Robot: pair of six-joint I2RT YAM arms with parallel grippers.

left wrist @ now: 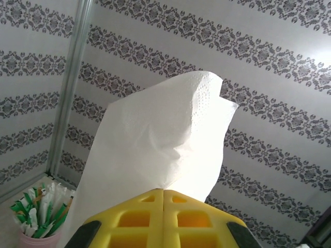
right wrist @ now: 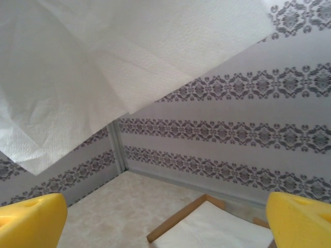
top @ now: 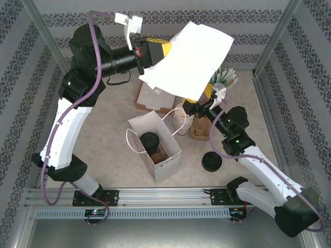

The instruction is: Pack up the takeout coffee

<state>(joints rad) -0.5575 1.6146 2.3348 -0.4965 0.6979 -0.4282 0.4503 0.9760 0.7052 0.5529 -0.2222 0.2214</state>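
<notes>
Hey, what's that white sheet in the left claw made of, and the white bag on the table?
White sheet: probably thin tissue paper, matte; it shows dotted embossing and soft, rumpled folds where the left claw pinches it. White bag: likely stiffer paper or thin card, matte; its flat walls stand upright with crisp folded edges.

Walls papered in pale grey with bands of dark damask ornament (top: 155, 20) close me in at 9, 12 and 3 o'clock. Slim aluminium posts (top: 278, 36) rise in the far corners, at about 10 and 2 o'clock. Below me lies a beige, marble-patterned tabletop (top: 108, 129). A slotted aluminium rail (top: 165, 199) runs along its edge at 6 o'clock. The light is soft and even, and the shadows on the surface are faint.
</notes>
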